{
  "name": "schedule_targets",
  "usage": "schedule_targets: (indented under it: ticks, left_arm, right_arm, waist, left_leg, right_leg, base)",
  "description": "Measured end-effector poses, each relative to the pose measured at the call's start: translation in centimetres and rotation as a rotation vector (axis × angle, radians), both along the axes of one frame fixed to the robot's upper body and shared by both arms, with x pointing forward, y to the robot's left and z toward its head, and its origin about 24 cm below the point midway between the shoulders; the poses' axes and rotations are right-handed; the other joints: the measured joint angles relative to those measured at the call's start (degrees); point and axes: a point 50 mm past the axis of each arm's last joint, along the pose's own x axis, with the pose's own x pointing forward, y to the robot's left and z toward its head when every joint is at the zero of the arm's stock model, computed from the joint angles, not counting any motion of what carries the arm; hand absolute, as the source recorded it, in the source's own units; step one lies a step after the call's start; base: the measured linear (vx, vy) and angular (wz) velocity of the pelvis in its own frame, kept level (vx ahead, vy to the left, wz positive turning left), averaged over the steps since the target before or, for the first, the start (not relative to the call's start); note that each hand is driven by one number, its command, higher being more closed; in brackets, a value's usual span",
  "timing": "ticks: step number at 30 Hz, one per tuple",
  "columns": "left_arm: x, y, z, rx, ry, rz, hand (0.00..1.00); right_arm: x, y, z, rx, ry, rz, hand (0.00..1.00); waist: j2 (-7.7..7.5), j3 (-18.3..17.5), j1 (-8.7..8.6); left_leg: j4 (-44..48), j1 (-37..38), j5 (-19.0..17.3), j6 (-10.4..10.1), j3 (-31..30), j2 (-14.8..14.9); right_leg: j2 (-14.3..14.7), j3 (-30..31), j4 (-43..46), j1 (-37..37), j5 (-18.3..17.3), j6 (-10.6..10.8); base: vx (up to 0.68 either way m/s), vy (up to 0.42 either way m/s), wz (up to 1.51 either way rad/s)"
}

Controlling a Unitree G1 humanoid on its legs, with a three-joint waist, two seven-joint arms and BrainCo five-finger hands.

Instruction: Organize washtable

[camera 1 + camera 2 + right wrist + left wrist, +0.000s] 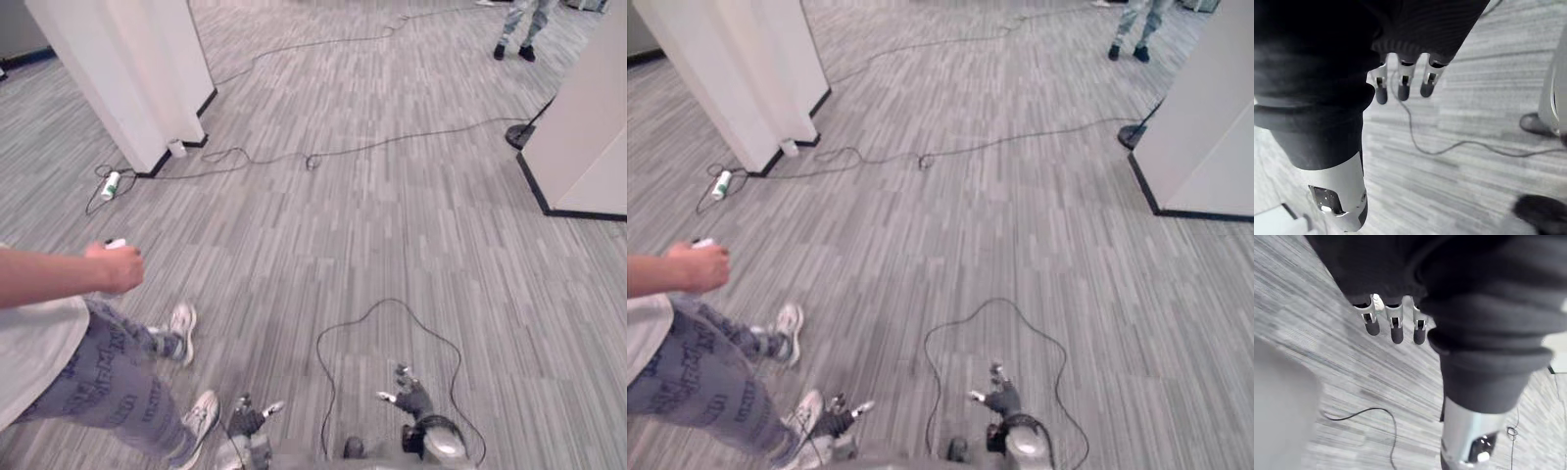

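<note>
I hang the left robot hand (247, 419) and the right robot hand (411, 397) low over the grey striped carpet floor (392, 225), fingers relaxed, holding nothing. Approach stage, I judge: the washtable must first be located and reached.

The left hand (246, 419) and the right hand (411, 397) look alike: slim silver fingers (1396, 327) end in rounded dark tips. A dark ribbed cover (1488, 313) wraps each hand's back and wrist. The thumb (1339, 198) is a broad, glossy silver-grey shell.
</note>
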Motion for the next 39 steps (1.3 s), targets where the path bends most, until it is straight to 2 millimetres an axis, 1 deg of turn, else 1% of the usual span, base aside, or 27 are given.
schedule_targets:
  ticks: [1,3,4,6,7,8,10,11,12,13,14,15,18,20,22,23,26,27,28,29,30,31,32,33,35,37,39]
  left_arm:
    - [-0.2,0.4,0.1,0.007,-0.007,0.018,0.00]
    - [0.3,0.3,0.3,0.000,-0.032,0.027,0.00]
    - [0.3,0.2,0.4,0.000,-0.040,0.030,0.00]
    - [0.4,0.1,0.5,-0.011,-0.060,0.049,0.00]
    - [0.5,0.3,0.6,-0.011,-0.075,0.071,0.00]
    - [0.5,0.5,0.6,-0.007,-0.075,0.072,0.00]
    - [0.1,1.2,0.6,0.008,-0.067,0.089,0.00]
    - [0.2,1.7,0.7,0.018,-0.068,0.096,0.00]
    - [0.4,2.4,0.8,0.036,-0.068,0.086,0.00]
    - [0.4,2.7,0.8,0.043,-0.061,0.080,0.00]
    - [0.3,2.8,0.5,0.046,-0.034,0.069,0.00]
    - [0.2,2.6,0.4,0.041,-0.021,0.064,0.00]
    - [-0.2,2.2,0.0,0.036,0.015,0.030,0.00]
    - [-0.3,2.1,-0.1,0.032,0.024,0.030,0.00]
    - [-0.3,1.8,-0.2,0.023,0.027,0.028,0.00]
    - [-0.3,1.7,-0.2,0.022,0.027,0.027,0.00]
    - [-1.1,1.4,-0.5,0.021,0.053,0.019,0.00]
    - [-1.2,0.9,-0.7,0.007,0.062,0.020,0.00]
    - [-1.2,0.1,-0.7,-0.016,0.059,0.032,0.00]
    - [-1.2,0.0,-0.7,-0.020,0.055,0.037,0.00]
    - [-1.7,0.0,-0.8,-0.021,0.067,0.047,0.00]
    - [-1.6,-0.2,-0.8,-0.029,0.063,0.048,0.00]
    - [-1.4,-0.1,-0.7,-0.024,0.055,0.047,0.00]
    - [-1.3,0.4,-0.5,-0.008,0.043,0.037,0.00]
    - [-1.0,0.4,-0.2,-0.004,0.018,0.039,0.00]
    - [-0.6,0.3,0.0,-0.003,-0.004,0.039,0.00]
    - [-0.5,0.3,0.0,-0.003,-0.013,0.043,0.00]
  right_arm:
    - [0.0,0.5,0.0,0.013,0.002,0.006,0.00]
    - [0.2,0.4,-0.1,0.010,0.007,0.007,0.00]
    - [0.1,-0.1,-0.3,-0.006,0.017,0.008,0.00]
    - [-0.2,-0.7,-0.5,-0.026,0.030,0.012,0.00]
    - [-0.9,-0.5,-1.0,-0.026,0.072,0.019,0.00]
    - [-1.3,-0.4,-1.2,-0.025,0.089,0.023,0.00]
    - [-1.5,-0.5,-1.3,-0.034,0.091,0.037,0.00]
    - [-1.2,-0.4,-1.2,-0.040,0.081,0.048,0.00]
    - [-0.8,-0.3,-1.0,-0.037,0.066,0.047,0.00]
    - [-0.8,-0.3,-0.9,-0.037,0.059,0.045,0.00]
    - [-0.8,-0.7,-0.7,-0.045,0.042,0.043,0.00]
    - [-0.8,-0.9,-0.6,-0.052,0.036,0.044,0.00]
    - [-0.4,-1.8,0.0,-0.075,-0.018,0.037,0.00]
    - [-0.2,-2.4,0.3,-0.089,-0.038,0.026,0.00]
    - [-0.3,-3.3,0.2,-0.103,-0.032,0.003,0.00]
    - [-0.3,-3.4,0.2,-0.102,-0.031,-0.004,0.00]
    - [-0.4,-3.4,0.2,-0.100,-0.024,-0.006,0.00]
    - [-0.4,-3.7,0.2,-0.108,-0.018,-0.007,0.00]
    - [0.2,-3.6,0.7,-0.109,-0.050,0.002,0.00]
    - [0.2,-3.3,0.8,-0.106,-0.057,0.019,0.00]
    - [0.6,-2.6,0.9,-0.096,-0.068,0.046,0.00]
    - [0.5,-1.7,0.7,-0.074,-0.050,0.052,0.00]
    - [0.3,-1.2,0.5,-0.060,-0.039,0.050,0.00]
    - [0.0,-0.5,0.3,-0.037,-0.022,0.042,0.00]
    - [0.2,-0.1,0.2,-0.025,-0.016,0.044,0.00]
    - [0.6,-0.1,0.0,-0.030,-0.004,0.054,0.00]
    - [0.8,-0.2,0.0,-0.033,-0.008,0.052,0.00]
  waist:
    - [-1.01,0.56,0.35]
    - [-0.71,1.31,1.44]
    - [-0.11,1.28,1.68]
    - [0.71,1.13,2.69]
    - [-0.70,0.33,3.95]
    - [-1.28,-0.48,4.03]
    - [-3.31,-0.93,2.79]
    - [-4.56,-0.19,2.27]
    - [-6.28,0.89,1.59]
    - [-6.82,1.52,1.16]
    - [-7.05,2.11,0.93]
    - [-6.74,2.13,0.64]
    - [-6.01,1.95,-1.10]
    - [-5.75,1.96,-2.07]
    - [-5.24,1.93,-2.11]
    - [-5.14,1.89,-2.29]
    - [-4.69,0.58,-4.06]
    - [-3.09,-1.28,-4.32]
    - [-1.34,-1.56,-4.38]
    - [-0.58,-1.40,-4.27]
    - [0.54,-0.82,-3.34]
    - [1.12,-0.33,-3.11]
    - [0.91,-0.21,-2.72]
    - [-0.37,0.18,-1.63]
    - [-0.38,0.17,-0.97]
    - [-0.18,0.31,-0.07]
    - [0.07,0.43,0.19]
  left_leg:
    - [-6.79,-4.27,-1.62,-0.12,1.56,-0.21]
    - [-22.42,-8.69,-1.53,-0.20,2.26,-1.44]
    - [-35.19,-10.28,0.96,-2.15,2.10,-2.15]
    - [-45.17,-12.69,4.17,-2.58,1.64,-1.77]
    - [-43.50,-13.66,10.37,0.26,2.59,-2.51]
    - [-43.17,-13.49,12.59,0.19,3.26,-3.19]
    - [-43.86,-11.54,14.37,1.32,4.72,-4.29]
    - [-43.91,-8.45,13.80,2.07,5.13,-5.50]
    - [-44.19,-4.03,11.50,4.71,5.00,-7.18]
    - [-44.31,-1.53,9.84,4.44,4.52,-8.01]
    - [-44.49,4.79,6.06,3.86,3.31,-9.22]
    - [-44.77,7.31,4.79,4.63,2.89,-9.22]
    - [-48.53,15.54,1.17,6.69,0.56,-8.88]
    - [-50.36,18.88,-0.55,3.98,-0.67,-8.72]
    - [-52.63,23.73,-2.93,1.75,-2.83,-8.67]
    - [-53.24,25.10,-3.54,1.35,-3.95,-8.63]
    - [-51.19,29.87,-5.43,-0.07,-9.06,-6.62]
    - [-43.86,27.62,-6.01,-1.01,-10.05,-5.42]
    - [-30.22,21.62,-2.84,-4.33,-9.64,-4.23]
    - [-23.53,18.30,1.51,-5.62,-9.12,-4.21]
    - [-11.45,14.02,5.36,-5.86,-5.61,-1.84]
    - [-3.37,10.94,3.36,-2.97,-1.63,1.33]
    - [-1.87,9.64,2.62,-2.36,-0.18,2.09]
    - [-1.73,6.76,1.55,-0.76,1.97,2.19]
    - [-6.49,0.56,-1.73,-0.45,4.37,1.88]
    - [-26.16,-5.97,-1.39,-0.73,5.34,-0.63]
    - [-36.78,-8.10,1.14,-2.01,5.10,-1.39]
  right_leg:
    - [-1.04,1.46,-2.60,3.08,-0.31,0.58]
    - [-2.31,4.11,-4.84,6.78,-1.11,1.78]
    - [-2.89,5.73,-6.50,9.43,-1.62,1.90]
    - [-3.13,8.57,-8.10,12.60,-4.26,2.66]
    - [-5.16,10.57,-7.98,14.35,-7.73,4.38]
    - [-6.24,11.58,-7.24,14.50,-8.33,4.91]
    - [-8.27,13.03,2.95,10.92,-8.26,5.01]
    - [-8.43,14.03,16.78,5.94,-6.58,7.72]
    - [-9.03,14.49,32.83,0.98,0.74,12.14]
    - [-9.48,13.81,39.77,-1.13,4.17,12.10]
    - [-10.58,11.54,50.58,-5.90,1.92,10.93]
    - [-10.57,10.29,51.85,-7.73,0.34,10.57]
    - [-9.33,4.88,44.66,-18.28,-6.57,10.48]
    - [-9.00,2.55,32.52,-22.89,-6.58,11.24]
    - [-7.82,1.52,12.65,-24.57,-0.61,11.59]
    - [-7.44,1.74,9.01,-24.65,1.03,11.40]
    - [-6.17,0.67,7.06,-24.23,9.50,5.46]
    - [-5.59,-0.75,9.38,-23.47,11.20,6.24]
    - [-4.11,-2.10,9.77,-22.01,9.15,4.85]
    - [-3.53,-1.74,9.22,-20.42,7.83,4.61]
    - [-2.08,0.26,6.82,-15.42,5.53,3.96]
    - [-1.04,1.15,4.22,-9.68,4.60,3.19]
    - [-0.99,1.65,3.07,-6.87,4.46,2.98]
    - [-1.44,3.05,0.65,-1.91,4.26,2.67]
    - [-2.59,4.81,-2.58,2.99,3.76,1.96]
    - [-4.39,7.12,-5.96,6.74,3.31,2.56]
    - [-4.83,7.91,-7.31,8.58,2.62,2.98]
  base:
    - [0.47,-0.001,-0.49]
    - [0.66,0.090,-0.63]
    - [0.65,0.171,-0.67]
    - [0.57,0.269,-0.90]
    - [0.61,0.312,-1.01]
    - [0.69,0.326,-0.68]
    - [0.65,0.278,-0.18]
    - [0.63,0.289,-0.02]
    - [0.60,0.277,0.10]
    - [0.66,0.288,0.22]
    - [0.57,0.220,0.22]
    - [0.65,0.258,0.31]
    - [0.50,0.157,0.36]
    - [0.64,0.095,0.43]
    - [0.81,0.041,0.48]
    - [0.60,-0.009,0.75]
    - [0.88,-0.100,1.04]
    - [0.85,-0.115,0.67]
    - [0.68,-0.086,0.40]
    - [0.82,-0.106,-0.22]
    - [0.78,-0.108,-0.48]
    - [0.91,-0.123,-0.49]
    - [0.68,-0.074,-0.34]
    - [0.50,-0.055,-0.27]
    - [0.61,-0.014,-0.44]
    - [0.61,0.079,-0.57]
    - [0.52,0.158,-0.44]
